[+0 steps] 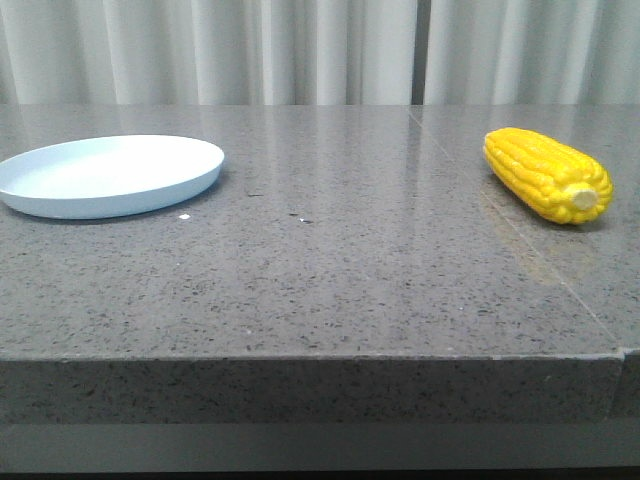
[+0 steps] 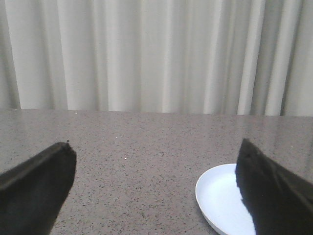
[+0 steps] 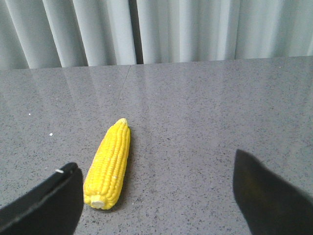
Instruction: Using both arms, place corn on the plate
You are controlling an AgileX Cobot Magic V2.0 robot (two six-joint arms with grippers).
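The yellow corn (image 1: pixel 548 175) lies on the grey table at the right, its pale stub end toward the front. The pale blue plate (image 1: pixel 110 175) sits at the left, with nothing on it. Neither gripper shows in the front view. In the right wrist view the right gripper (image 3: pixel 156 196) is open and empty, with the corn (image 3: pixel 108 164) on the table just beside one of its fingers (image 3: pixel 46 205). In the left wrist view the left gripper (image 2: pixel 156 191) is open and empty, and the plate (image 2: pixel 220 200) lies partly behind one of its fingers (image 2: pixel 274 193).
The grey speckled table (image 1: pixel 340 260) ends in a front edge close to the camera. A seam runs across the tabletop at the right, near the corn. Pale curtains (image 1: pixel 320 50) hang behind the table's far edge.
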